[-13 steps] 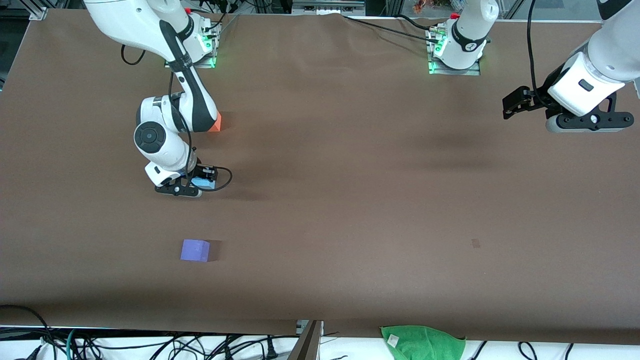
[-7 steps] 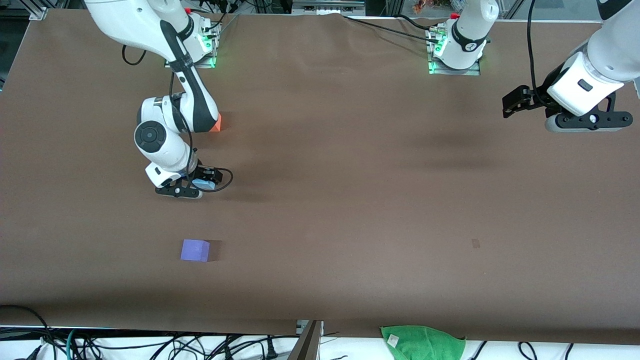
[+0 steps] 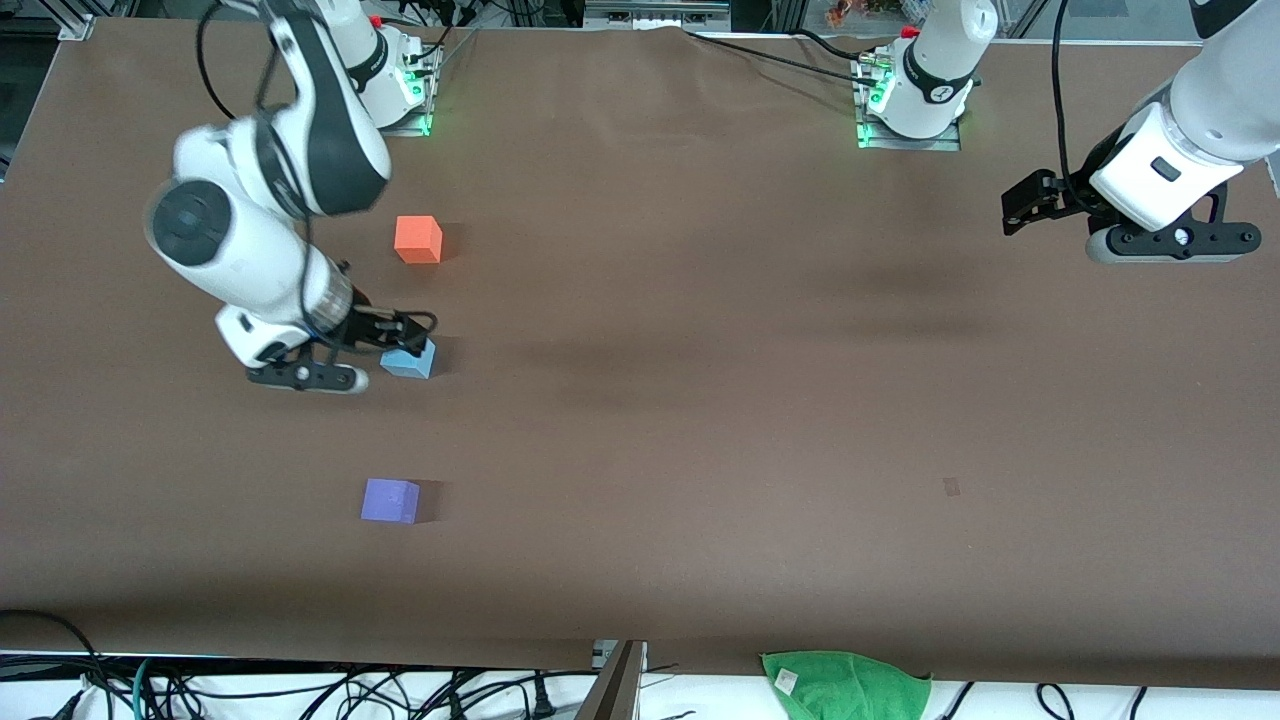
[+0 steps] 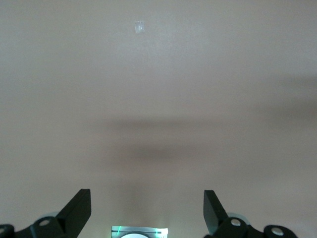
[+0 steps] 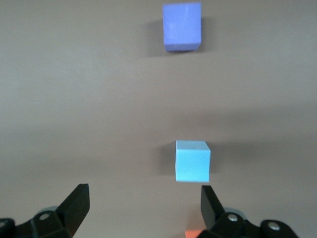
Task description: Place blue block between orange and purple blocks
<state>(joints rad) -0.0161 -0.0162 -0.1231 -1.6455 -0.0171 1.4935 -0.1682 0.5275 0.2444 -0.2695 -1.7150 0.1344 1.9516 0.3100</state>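
Observation:
The blue block (image 3: 408, 359) rests on the brown table between the orange block (image 3: 418, 239), which lies farther from the front camera, and the purple block (image 3: 390, 500), which lies nearer. My right gripper (image 3: 303, 377) is open and empty, raised over the table beside the blue block, toward the right arm's end. In the right wrist view the blue block (image 5: 192, 160) lies ahead of the open gripper (image 5: 143, 198), with the purple block (image 5: 182, 26) past it and a corner of the orange block (image 5: 193, 233) at the edge. My left gripper (image 3: 1165, 240) waits open and empty, also shown in its wrist view (image 4: 147, 203).
A green cloth (image 3: 845, 685) lies at the table's front edge. The arm base plates (image 3: 908, 135) stand along the back edge. A small dark mark (image 3: 951, 487) is on the table toward the left arm's end. Cables hang below the front edge.
My right gripper let go of the blue block, rose and drew away toward the right arm's end, uncovering the orange block. The left arm has barely moved.

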